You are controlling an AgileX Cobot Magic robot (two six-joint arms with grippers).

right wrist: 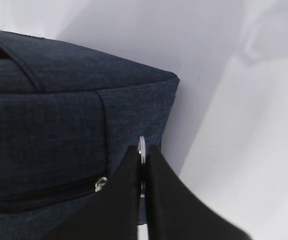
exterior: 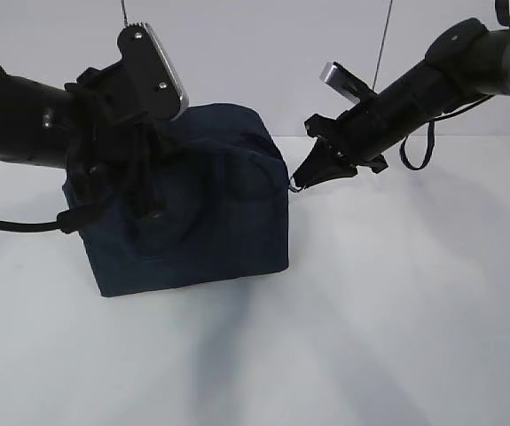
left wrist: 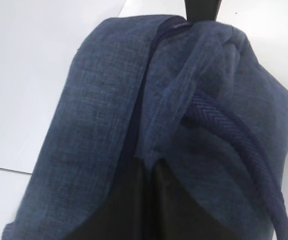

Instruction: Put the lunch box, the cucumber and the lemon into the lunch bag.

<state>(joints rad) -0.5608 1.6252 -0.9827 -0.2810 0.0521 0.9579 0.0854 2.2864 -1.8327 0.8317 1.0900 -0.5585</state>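
**Two tools clamp a navy lunch bag on a white surface**

Nearest the exterior camera lies bare white surface [exterior: 396, 337], crossed by soft shadows. Beyond it stands the lunch bag [exterior: 210, 222], a boxy dark navy fabric case, resting on the surface left of centre. The left tool [exterior: 148, 209] reaches in from the left and presses against the bag's front upper face, its jaws closed; the left wrist view shows bunched fabric and a woven handle [left wrist: 234, 130] right by it, but whether cloth is pinched between the jaws cannot be told. At the bag's right upper corner the right tool [right wrist: 142, 165] is closed tight on the metal ring pull [right wrist: 141, 147] of the zipper [right wrist: 99, 184], the ring's edge showing between the black fingers. Behind, a pale wall rises.
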